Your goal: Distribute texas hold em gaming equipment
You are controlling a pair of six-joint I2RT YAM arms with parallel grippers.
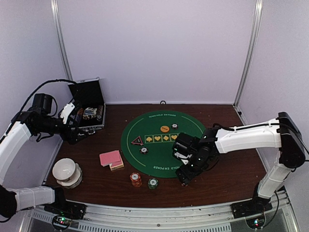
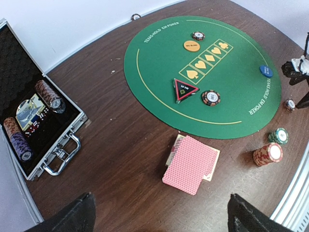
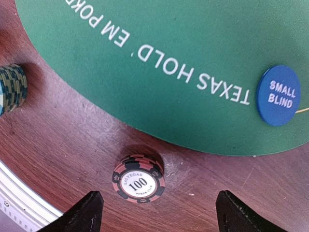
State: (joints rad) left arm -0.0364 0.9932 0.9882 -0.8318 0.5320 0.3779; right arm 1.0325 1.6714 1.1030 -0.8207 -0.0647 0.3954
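A round green mat (image 1: 164,142) carries an orange disc (image 2: 191,46), a blue "small blind" disc (image 3: 278,95), a triangular marker (image 2: 185,89) and two single chips (image 2: 211,97). Left of the mat lies a stack of pink-backed cards (image 2: 189,164). A red chip stack (image 2: 267,154) and a green chip stack (image 2: 278,136) stand in front of the mat. A short red-and-black "100" chip stack (image 3: 138,178) rests on the wood just off the mat's edge. My right gripper (image 3: 159,212) hangs open just above it, fingers apart from it. My left gripper (image 2: 161,217) is open and empty, high near the case.
An open black metal-edged case (image 2: 29,121) with chip rolls inside sits at the far left. A white bowl (image 1: 65,170) stands at the near left. The table's metal front rail (image 3: 19,198) runs close in front of the "100" chips.
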